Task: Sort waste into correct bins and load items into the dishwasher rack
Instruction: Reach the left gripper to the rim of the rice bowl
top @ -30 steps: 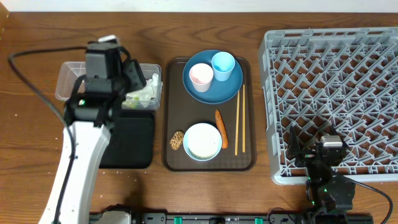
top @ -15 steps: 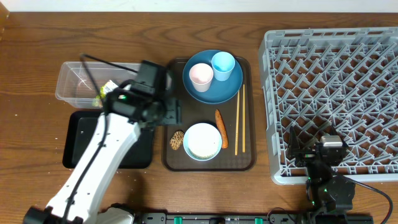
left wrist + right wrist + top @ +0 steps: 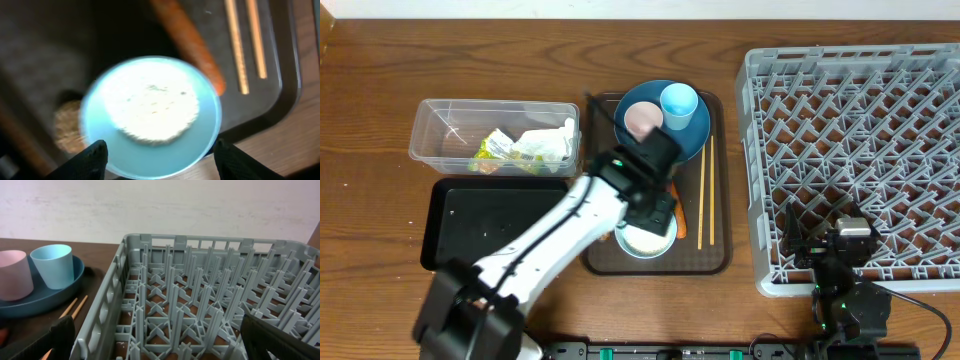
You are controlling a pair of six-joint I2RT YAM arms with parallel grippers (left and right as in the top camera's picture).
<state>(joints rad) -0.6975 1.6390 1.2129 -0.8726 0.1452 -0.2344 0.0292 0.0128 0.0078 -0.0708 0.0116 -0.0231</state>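
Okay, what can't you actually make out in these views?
Left wrist: blur and shadow smear the brown lump; what it is cannot be told.
Overhead: the left arm covers that lump and most of the light-blue bowl.
Right wrist: the chopsticks are cut off by the bottom edge.

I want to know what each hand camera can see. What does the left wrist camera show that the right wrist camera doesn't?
Only the left wrist: the bowl with rice in it, and a brown lump beside it. Only the right wrist: the rack, the pink cup and blue cup standing on the plate, and a pale wall behind. Both: the chopsticks, lying on the brown tray.
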